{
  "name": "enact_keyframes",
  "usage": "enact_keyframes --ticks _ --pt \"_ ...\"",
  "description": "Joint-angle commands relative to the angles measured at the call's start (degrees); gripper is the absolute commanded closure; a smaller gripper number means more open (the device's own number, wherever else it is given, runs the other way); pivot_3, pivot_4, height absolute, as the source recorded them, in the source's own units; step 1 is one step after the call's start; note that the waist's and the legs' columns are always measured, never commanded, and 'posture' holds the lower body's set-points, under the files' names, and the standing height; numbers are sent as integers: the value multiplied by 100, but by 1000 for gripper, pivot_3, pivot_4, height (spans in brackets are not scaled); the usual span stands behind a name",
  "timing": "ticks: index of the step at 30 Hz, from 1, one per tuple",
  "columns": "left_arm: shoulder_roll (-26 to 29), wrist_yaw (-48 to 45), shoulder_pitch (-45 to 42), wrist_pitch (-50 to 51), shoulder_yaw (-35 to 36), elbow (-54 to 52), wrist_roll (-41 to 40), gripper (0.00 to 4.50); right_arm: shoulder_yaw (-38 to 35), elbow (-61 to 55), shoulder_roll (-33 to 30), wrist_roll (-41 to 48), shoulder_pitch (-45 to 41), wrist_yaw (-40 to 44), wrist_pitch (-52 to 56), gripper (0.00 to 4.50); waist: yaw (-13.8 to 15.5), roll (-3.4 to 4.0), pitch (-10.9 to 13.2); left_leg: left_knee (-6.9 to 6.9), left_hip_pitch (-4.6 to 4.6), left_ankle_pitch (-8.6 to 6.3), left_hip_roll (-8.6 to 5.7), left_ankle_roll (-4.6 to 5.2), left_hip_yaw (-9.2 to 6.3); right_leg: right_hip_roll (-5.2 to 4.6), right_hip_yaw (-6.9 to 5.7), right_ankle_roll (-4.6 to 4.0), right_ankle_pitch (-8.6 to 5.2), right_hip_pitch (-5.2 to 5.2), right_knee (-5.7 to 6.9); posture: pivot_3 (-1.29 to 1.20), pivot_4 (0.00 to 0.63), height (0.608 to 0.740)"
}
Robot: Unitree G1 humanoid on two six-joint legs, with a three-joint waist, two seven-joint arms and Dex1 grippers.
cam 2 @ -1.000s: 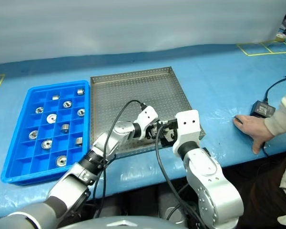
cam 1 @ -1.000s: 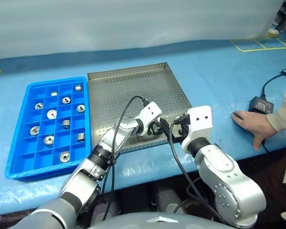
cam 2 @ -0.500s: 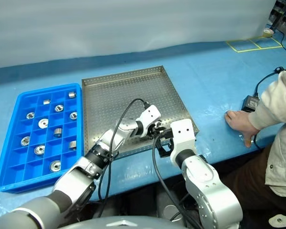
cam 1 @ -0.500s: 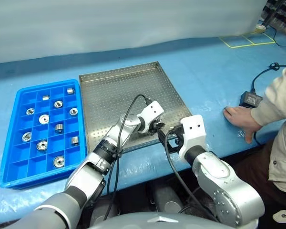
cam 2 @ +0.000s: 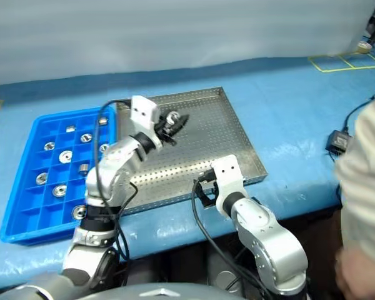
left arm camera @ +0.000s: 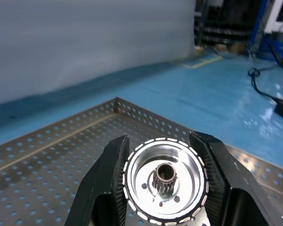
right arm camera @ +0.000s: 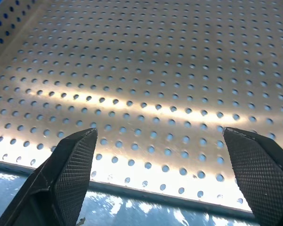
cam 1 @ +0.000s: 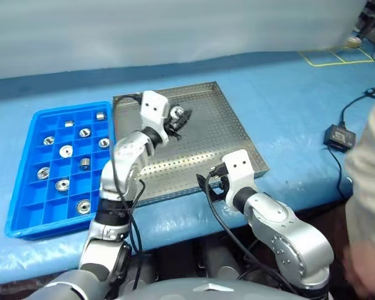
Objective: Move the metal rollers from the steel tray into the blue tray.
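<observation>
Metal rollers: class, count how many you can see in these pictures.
11. Ten metal rollers lie in separate compartments of the blue tray; one is clamped in the left gripper above the steel tray. The left arm may hide more.

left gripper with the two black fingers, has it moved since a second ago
Yes. The left gripper, shut on a shiny metal roller, went from the perforated steel tray's near edge up toward its far side.

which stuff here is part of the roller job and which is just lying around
Job:
- metal roller gripped in the left tool
- rollers already in the blue tray
- steel tray
- right tool, open over the steel tray

Lying about:
- black power adapter and its cable
- yellow tape marks
</observation>
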Motion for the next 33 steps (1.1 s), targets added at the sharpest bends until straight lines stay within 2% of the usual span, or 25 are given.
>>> enact_keyframes --ticks 1,4,8,14,22,26,33 --pt "45 657 612 190 322 -1113 156 2782 207 195 -42 160 -330 242 -213 0 170 -3 1 0 2 0 0 1 1 0 0 0 0 1 0 80 150 740" --pt "-69 1216 1277 417 622 -1784 259 2782 587 518 -294 95 -685 449 -511 0 409 -11 5 2 2 0 -2 1 3 0 -5 0 0 2 0 166 150 740" --pt "-119 1816 2072 550 882 -2473 579 2782 775 942 -272 148 -1045 615 -782 0 733 -29 1 7 1 -2 -3 4 0 -2 -11 -1 1 8 -8 247 150 740" --pt "12 2184 2846 552 1255 -2701 869 2782 1113 1294 -383 80 -1306 818 -1127 0 1033 -37 -4 11 -2 -5 -5 9 -3 -8 -18 -19 -10 11 -14 296 150 740" --pt "-169 2790 3140 694 1781 -2530 1101 2782 1148 1324 -390 99 -1220 843 -1216 0 1110 -41 -4 11 -4 -5 -3 9 -6 -8 -25 -31 -17 11 -15 278 150 740" --pt "-210 2862 3198 780 1788 -2418 1137 2782 1117 1309 -390 109 -1153 830 -1227 0 1103 -41 -5 10 -8 -5 -2 9 -7 -9 -27 -33 -18 8 -16 259 150 740" --pt "-399 3000 3245 961 1835 -2309 1082 2782 1352 1031 -683 594 -886 1802 -2080 0 1063 -45 -3 10 -9 -7 -1 11 -8 -8 -28 -34 -20 7 -19 240 150 740"
